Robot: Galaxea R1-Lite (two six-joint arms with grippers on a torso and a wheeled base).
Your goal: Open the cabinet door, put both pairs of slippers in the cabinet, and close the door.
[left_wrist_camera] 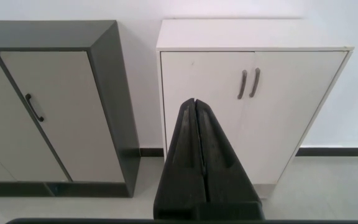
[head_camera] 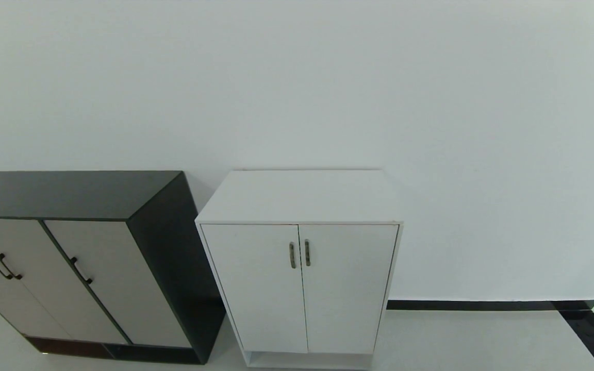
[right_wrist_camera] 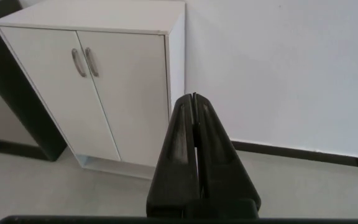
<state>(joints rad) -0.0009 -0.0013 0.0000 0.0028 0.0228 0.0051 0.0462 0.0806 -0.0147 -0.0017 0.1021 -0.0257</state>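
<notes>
The white cabinet (head_camera: pixel 297 206) stands on the floor (head_camera: pixel 482 340) with its back to the white wall (head_camera: pixel 431 103). Both of its doors are shut. The left door (head_camera: pixel 256 288) and the right door (head_camera: pixel 346 288) meet in the middle. Two thin handles (head_camera: pixel 292 255) sit side by side there, one on each door. Under the doors is a low gap (head_camera: pixel 307 359) that looks open, though it is hard to see into.

Just beside the white cabinet, on the robot's left, stands a black cabinet (head_camera: pixel 163 247) with pale doors (head_camera: pixel 106 288) and dark handles (head_camera: pixel 81 270). These doors are shut too. A black strip (head_camera: pixel 482 305) runs along the bottom of the wall on the right.

The left gripper (left_wrist_camera: pixel 195 102) hangs in the air in front of the white cabinet, well apart from it. Its fingers (left_wrist_camera: pixel 185 124) are pressed tight together and hold nothing. The right gripper (right_wrist_camera: pixel 193 96) is the same. Its fingers (right_wrist_camera: pixel 182 124) are squeezed together and hold nothing, out in front of the cabinet's right side and not touching it.
</notes>
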